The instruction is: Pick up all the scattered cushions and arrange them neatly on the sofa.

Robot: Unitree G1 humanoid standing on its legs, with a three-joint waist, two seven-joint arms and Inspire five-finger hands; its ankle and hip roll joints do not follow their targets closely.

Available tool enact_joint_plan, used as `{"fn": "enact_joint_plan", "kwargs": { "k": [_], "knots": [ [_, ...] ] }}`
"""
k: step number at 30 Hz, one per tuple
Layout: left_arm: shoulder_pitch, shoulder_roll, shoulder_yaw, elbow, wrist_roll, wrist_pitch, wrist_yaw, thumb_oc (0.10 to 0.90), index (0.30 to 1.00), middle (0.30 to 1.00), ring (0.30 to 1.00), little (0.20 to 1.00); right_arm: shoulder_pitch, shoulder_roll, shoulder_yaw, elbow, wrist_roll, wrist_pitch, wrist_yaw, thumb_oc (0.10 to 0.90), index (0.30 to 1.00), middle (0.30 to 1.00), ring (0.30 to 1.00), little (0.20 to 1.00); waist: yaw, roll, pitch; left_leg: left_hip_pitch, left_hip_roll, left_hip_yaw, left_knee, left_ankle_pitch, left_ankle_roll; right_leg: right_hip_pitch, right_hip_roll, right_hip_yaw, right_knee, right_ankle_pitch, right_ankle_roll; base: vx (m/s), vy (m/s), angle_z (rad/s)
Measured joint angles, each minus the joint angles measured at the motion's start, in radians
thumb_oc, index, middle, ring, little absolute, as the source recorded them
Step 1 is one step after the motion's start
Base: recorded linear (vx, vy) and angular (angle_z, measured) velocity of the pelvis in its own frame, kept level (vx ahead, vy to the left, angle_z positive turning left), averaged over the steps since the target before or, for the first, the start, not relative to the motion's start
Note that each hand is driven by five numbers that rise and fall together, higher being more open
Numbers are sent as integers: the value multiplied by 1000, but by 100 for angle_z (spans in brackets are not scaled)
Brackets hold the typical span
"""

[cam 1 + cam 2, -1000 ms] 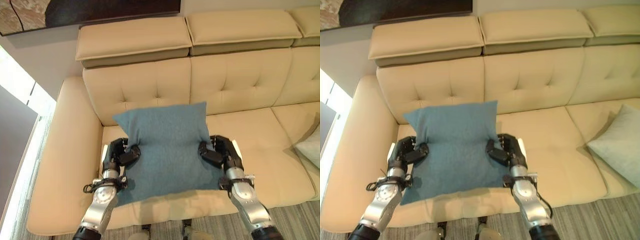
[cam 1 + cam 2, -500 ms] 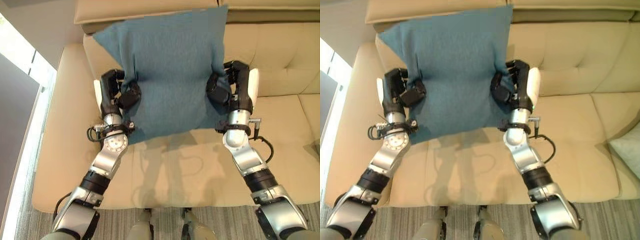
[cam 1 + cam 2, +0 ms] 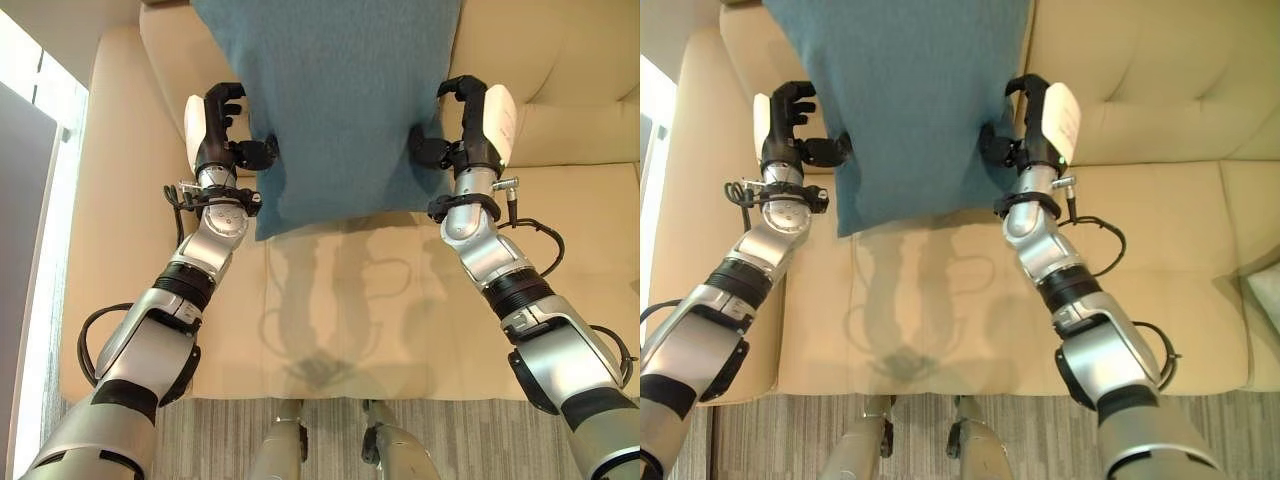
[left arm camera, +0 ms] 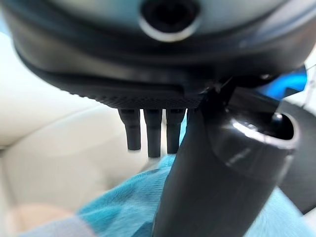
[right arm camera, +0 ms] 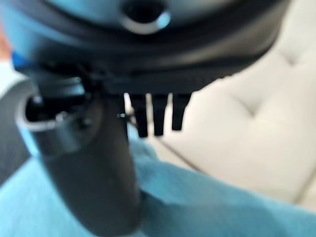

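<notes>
A blue cushion (image 3: pixel 340 100) stands upright against the beige sofa's backrest (image 3: pixel 560 70), its lower edge just above the seat (image 3: pixel 340 330). My left hand (image 3: pixel 212 130) is at the cushion's left side and my right hand (image 3: pixel 478 120) at its right side. The fingers of both hands stand clear beside the cloth, loosely bent. Each thumb touches the cushion's edge. In the left wrist view the fingers reach straight out past the blue cloth (image 4: pixel 123 212). The right wrist view shows the same over the cushion (image 5: pixel 207 197).
The sofa's left armrest (image 3: pixel 100 200) runs beside my left arm. A corner of a pale cushion (image 3: pixel 1265 285) lies at the seat's far right. Striped carpet (image 3: pixel 220 440) lies in front of the sofa.
The cushion moved forward toward the backrest. Both hands went forward with it, and their fingers have come off the cloth, leaving only the thumbs on it. The camera tilted down.
</notes>
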Motion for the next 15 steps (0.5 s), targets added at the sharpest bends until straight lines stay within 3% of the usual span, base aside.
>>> {"fn": "enact_joint_plan", "kwargs": {
  "k": [2, 3, 4, 7, 8, 9, 10, 11, 15],
  "knots": [
    [5, 2, 0, 0, 0, 2, -19, 800, 900, 900, 900, 900, 1, 1, 25, 0, 0, 6, 39, 800, 900, 900, 900, 900, -4, -41, 41, -79, -37, 25, 127, -19, -2, 13, -36, 12, 1, 10, -13, -3, 0, 20],
    [23, 2, 0, -4, 1, 1, -24, 800, 900, 900, 900, 900, 7, 4, 29, 0, -2, 6, 58, 800, 900, 900, 900, 900, -6, -44, 45, -54, -46, 33, 16, 3, 28, 10, -38, 33, 1, 9, -12, -2, 5, -9],
    [39, 3, 4, -10, 1, 1, -26, 800, 900, 900, 900, 900, 15, 6, 29, -8, -2, 6, 66, 800, 900, 900, 900, 900, 4, -34, 47, 3, -28, 40, -54, 87, 39, 13, -19, 44, 1, 5, -7, -8, -3, -23],
    [81, -2, 9, -36, 5, 0, -46, 800, 900, 900, 900, 900, 42, 10, 20, -20, -5, 5, 78, 800, 900, 900, 900, 900, -20, -29, 58, 21, -17, 41, -78, 85, 44, -12, -18, 48, 50, -13, 15, -10, -4, -9],
    [119, -13, 12, -56, 7, -1, -47, 800, 900, 900, 900, 900, 65, 10, 10, -31, -9, 4, 85, 800, 900, 900, 900, 900, -19, -21, 63, 32, -18, 37, -77, 88, 48, -40, -20, 49, 87, -61, 63, -16, -8, -6],
    [136, -22, 18, -64, 6, -1, -46, 800, 900, 900, 900, 900, 82, 9, 4, -41, -10, 4, 89, 800, 900, 900, 900, 900, -25, -21, 63, 38, -31, 39, -77, 87, 47, -15, -22, 53, 24, -47, 69, -30, -6, 24],
    [169, -39, 31, -79, 7, -2, -49, 800, 900, 900, 900, 900, 114, 3, -5, -63, -16, 1, 100, 800, 900, 900, 900, 900, -31, -25, 64, 45, -57, 43, -78, 84, 44, 1, -35, 47, -2, -5, 26, -23, -3, 20],
    [198, -44, 56, -98, 8, -7, -50, 800, 900, 900, 900, 900, 128, 7, -7, -71, -21, -4, 103, 800, 900, 900, 900, 900, -21, -22, 65, 48, -53, 47, -78, 83, 43, -1, -30, 53, -2, 4, 17, -21, 3, 6],
    [305, -39, 127, -121, 11, -9, -78, 800, 900, 900, 900, 900, 232, 10, -12, -147, -26, -9, 162, 800, 900, 900, 900, 900, -25, -21, 65, 76, -29, 50, -78, 81, 41, 26, -8, 51, -1, 6, 18, -7, 1, -6]
  ]
}}
